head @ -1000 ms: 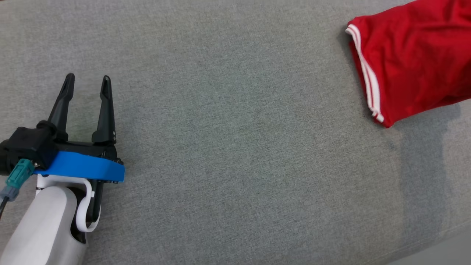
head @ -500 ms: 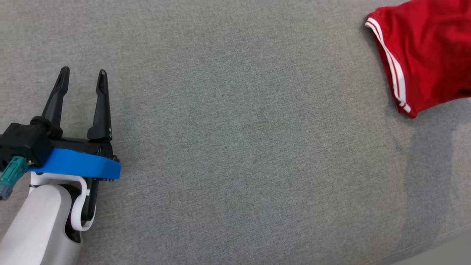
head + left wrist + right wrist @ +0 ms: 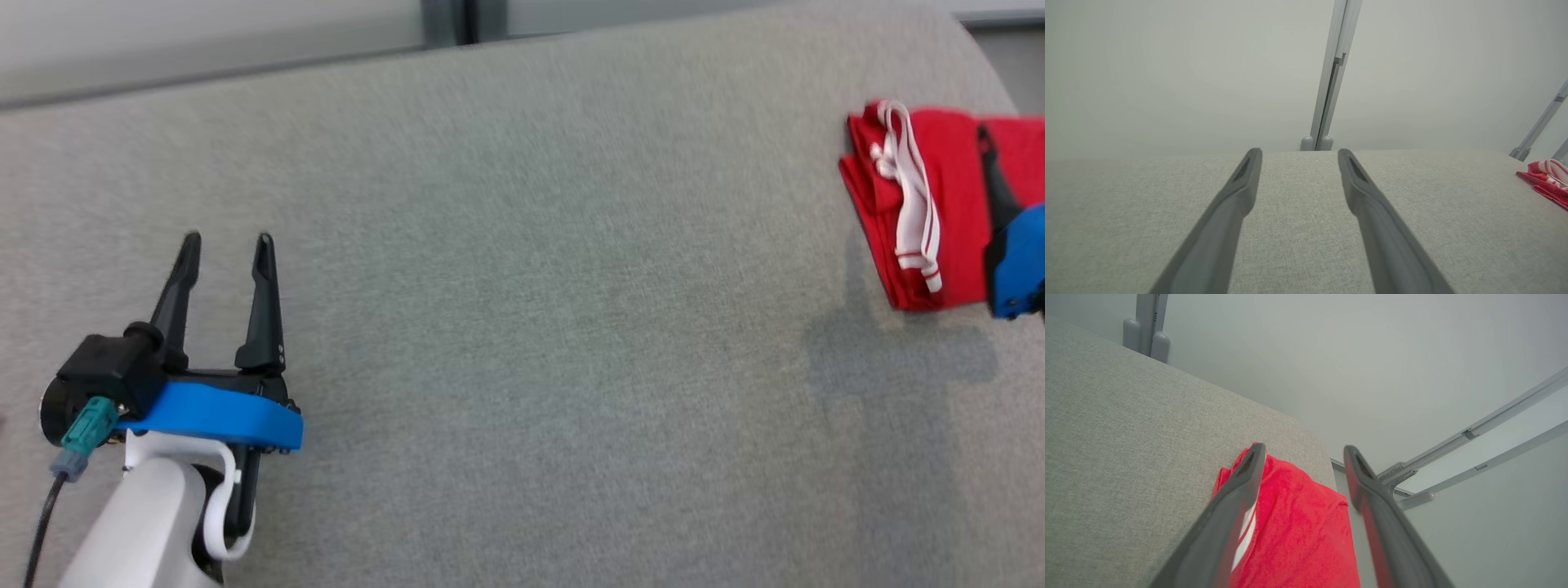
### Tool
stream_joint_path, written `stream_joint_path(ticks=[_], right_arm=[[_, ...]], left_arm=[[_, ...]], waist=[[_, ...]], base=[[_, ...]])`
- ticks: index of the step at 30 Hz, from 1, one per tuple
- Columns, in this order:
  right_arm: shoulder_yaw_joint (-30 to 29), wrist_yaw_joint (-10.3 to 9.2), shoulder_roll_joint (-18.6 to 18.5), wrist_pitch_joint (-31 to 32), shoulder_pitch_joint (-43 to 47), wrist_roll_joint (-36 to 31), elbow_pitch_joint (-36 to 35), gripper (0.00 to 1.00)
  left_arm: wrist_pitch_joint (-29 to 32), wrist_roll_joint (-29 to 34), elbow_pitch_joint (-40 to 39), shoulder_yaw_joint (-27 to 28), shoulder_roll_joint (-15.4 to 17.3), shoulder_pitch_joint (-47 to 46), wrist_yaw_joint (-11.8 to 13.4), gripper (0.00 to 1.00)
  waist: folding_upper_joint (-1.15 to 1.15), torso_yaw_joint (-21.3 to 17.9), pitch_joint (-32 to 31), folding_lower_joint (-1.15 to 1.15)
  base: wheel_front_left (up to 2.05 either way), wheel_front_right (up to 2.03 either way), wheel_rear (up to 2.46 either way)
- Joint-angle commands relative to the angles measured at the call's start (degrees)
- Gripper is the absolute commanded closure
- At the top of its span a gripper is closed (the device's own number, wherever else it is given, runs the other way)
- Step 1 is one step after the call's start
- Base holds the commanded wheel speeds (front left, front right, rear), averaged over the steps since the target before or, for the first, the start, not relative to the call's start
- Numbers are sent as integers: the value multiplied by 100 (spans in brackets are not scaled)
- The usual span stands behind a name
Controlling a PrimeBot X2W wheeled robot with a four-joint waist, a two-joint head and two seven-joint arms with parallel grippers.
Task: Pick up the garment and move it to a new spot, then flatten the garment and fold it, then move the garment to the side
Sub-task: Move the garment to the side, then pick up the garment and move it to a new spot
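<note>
The folded red garment (image 3: 947, 171) lies at the far right corner of the worktop (image 3: 522, 310), apparently set aside as finished; the right hand (image 3: 1303, 457) hovers over it, fingers spread and gripping nothing, while the left hand (image 3: 227, 245) hangs open and empty, well apart.

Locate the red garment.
The red garment lies folded at the head view's far right, near the rounded corner of the grey surface, under the open right gripper.

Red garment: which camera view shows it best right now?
The head view: the red garment lies folded near the grey surface's right end, white stripes visible. The right wrist view shows it close but partly behind the fingers; the left wrist view catches a distant sliver.
</note>
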Motion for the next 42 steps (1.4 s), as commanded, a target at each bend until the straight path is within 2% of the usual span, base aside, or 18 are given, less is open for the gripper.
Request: stream_joint_path(ticks=[1, 11, 19, 27, 42], right_arm=[[-99, -6, 182, -93, 319, 112, -234, 0], [-599, -4, 1282, -704, 2327, 508, -1861, 0], [-1039, -4, 2050, -1127, 3372, 535, -2421, 0], [-1192, -4, 2311, -1201, 3886, 618, -2746, 0], [-1091, -4, 2429, -1247, 3838, 671, -2445, 0]], left_arm=[[-49, -42, 91, 0, -56, 121, -23, 0], [-141, -59, 544, -118, -282, 639, -121, 0], [-170, -89, 766, -103, -398, 902, -157, 0], [-182, -52, 917, 11, -491, 1150, -181, 0], [-181, 151, 946, 285, -652, 1233, -289, 0]], waist=[[0, 49, -221, 1], [0, 610, -1140, 1], [0, 975, -1490, 1], [0, 1143, -1708, 1], [0, 1120, -1764, 1]], base=[[0, 0, 0], [0, 0, 0], [0, 0, 0], [0, 0, 0], [0, 0, 0]])
